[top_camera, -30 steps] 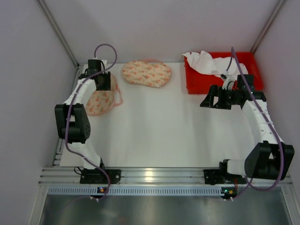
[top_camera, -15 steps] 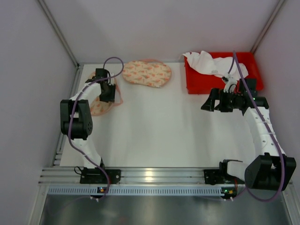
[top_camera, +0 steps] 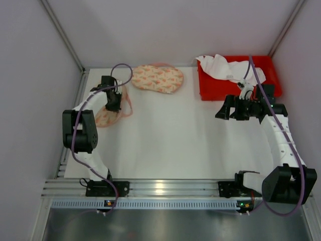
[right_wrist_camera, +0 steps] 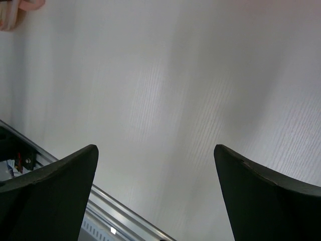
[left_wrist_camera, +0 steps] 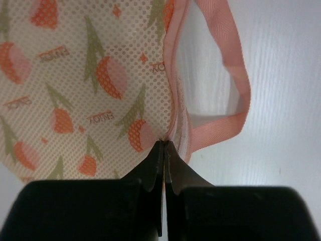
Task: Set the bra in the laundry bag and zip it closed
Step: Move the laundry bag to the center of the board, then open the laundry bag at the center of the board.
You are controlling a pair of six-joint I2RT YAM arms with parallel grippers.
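Two risks stand out. First, the left tool (left_wrist_camera: 164,150) is pinched fully together on the pink trim (left_wrist_camera: 220,128) at the edge of the laundry bag (left_wrist_camera: 85,85), and only the very tips bite. The mesh is thin and slippery-looking, so a lift or pull could let the trim slide out, or drag the whole bag across the table (top_camera: 170,140) rather than opening its mouth. Whether the tips hold the zipper pull or just a fold of trim cannot be told from the wrist view. Second, the bag lies flat and limp, so its opening would likely sag shut once the bra (top_camera: 218,65) goes toward it.

What I take to be the bra, a crumpled white cloth, drapes over the back left corner of the red bin (top_camera: 213,93) at the far right of the table, well apart from the bag on the far left. The right tool (top_camera: 228,108) hangs just in front of the bin, jaws spread wide with nothing between them, near the white cloth but not touching it. A second patterned oval pouch (top_camera: 157,79) lies between bag and bin near the back edge; which patterned piece should take the bra I cannot tell.
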